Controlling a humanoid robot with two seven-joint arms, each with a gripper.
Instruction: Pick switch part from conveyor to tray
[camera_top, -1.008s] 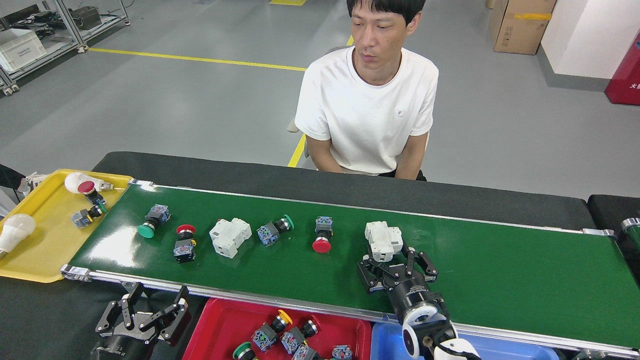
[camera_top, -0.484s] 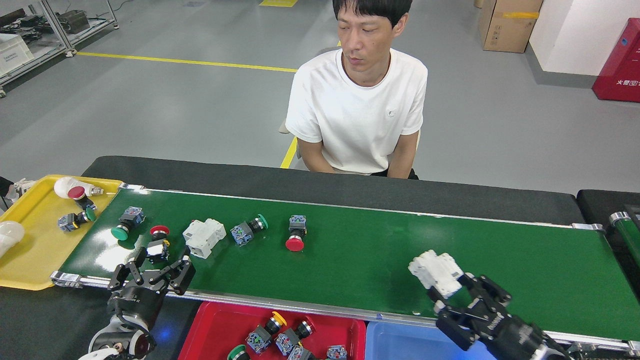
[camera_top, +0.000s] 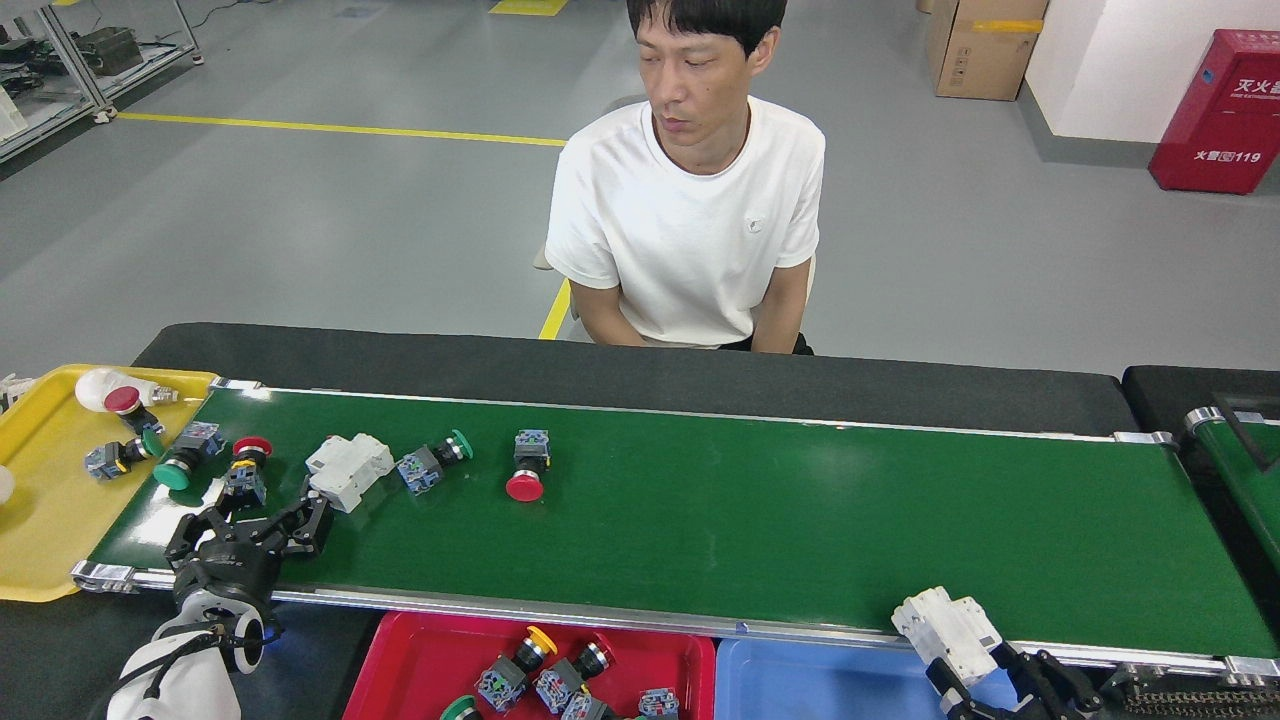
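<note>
The conveyor (camera_top: 750, 520) runs across the head view, a wide dark-green belt with silver rails. My right gripper (camera_top: 975, 668) sits at the bottom right, shut on a white switch part (camera_top: 945, 628), which it holds above the near rail and the right end of the blue tray (camera_top: 810, 685). My left gripper (camera_top: 250, 532) is open over the belt's near left end. Its fingers spread just in front of a red-button switch (camera_top: 245, 470), and another white switch part (camera_top: 348, 468) lies just to its right. Further along the belt are a green-button switch (camera_top: 185, 458) and a red one (camera_top: 527, 472).
A red tray (camera_top: 420, 660) with several button switches stands below the near rail, left of the blue tray. A yellow tray (camera_top: 50, 530) at the belt's left end holds a bulb and two switches. A person in a white T-shirt (camera_top: 690, 220) sits behind the conveyor. A narrower green belt (camera_top: 1240, 470) is at far right.
My right gripper has carried the white part off the belt, toward me, to above the blue tray. My left gripper has moved up onto the belt's left end. The parts have drifted left.
</note>
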